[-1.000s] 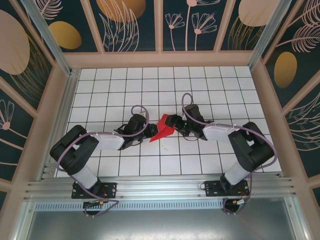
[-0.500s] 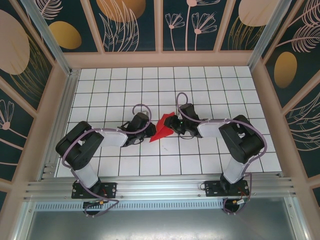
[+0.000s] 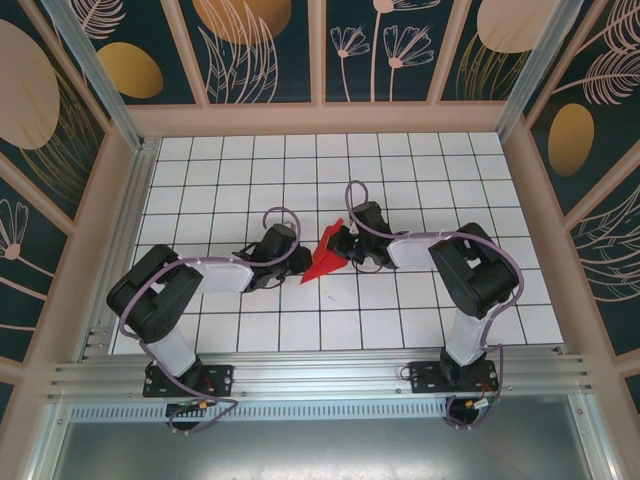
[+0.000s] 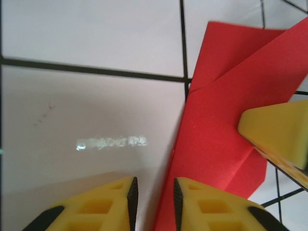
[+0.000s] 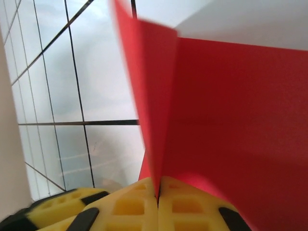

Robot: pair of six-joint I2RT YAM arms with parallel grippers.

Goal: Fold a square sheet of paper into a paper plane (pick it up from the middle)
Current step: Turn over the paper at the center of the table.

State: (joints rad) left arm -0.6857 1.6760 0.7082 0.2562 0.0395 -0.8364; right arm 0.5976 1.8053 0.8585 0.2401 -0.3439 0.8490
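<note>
Right pincer (image 3: 344, 244) clamped shut on the creased red paper (image 3: 325, 258), mid-table.

The paper sits at the right pincer's 8 o'clock, one fold nipped between its yellow fingers (image 5: 139, 202). The left pincer (image 4: 153, 190), at the paper's 9 o'clock, stands slightly open and holds nothing, with the paper's edge at the gap. A second ago the right jaws were wide; now they are shut, and that arm has drawn in leftward. White gridded table (image 3: 400, 310) lies beneath.

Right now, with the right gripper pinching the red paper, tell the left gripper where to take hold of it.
Take the folded red paper by its long left edge, coming from the left, low over the table. That edge faces the left gripper and is unheld; the right gripper is shut on the opposite side.
</note>
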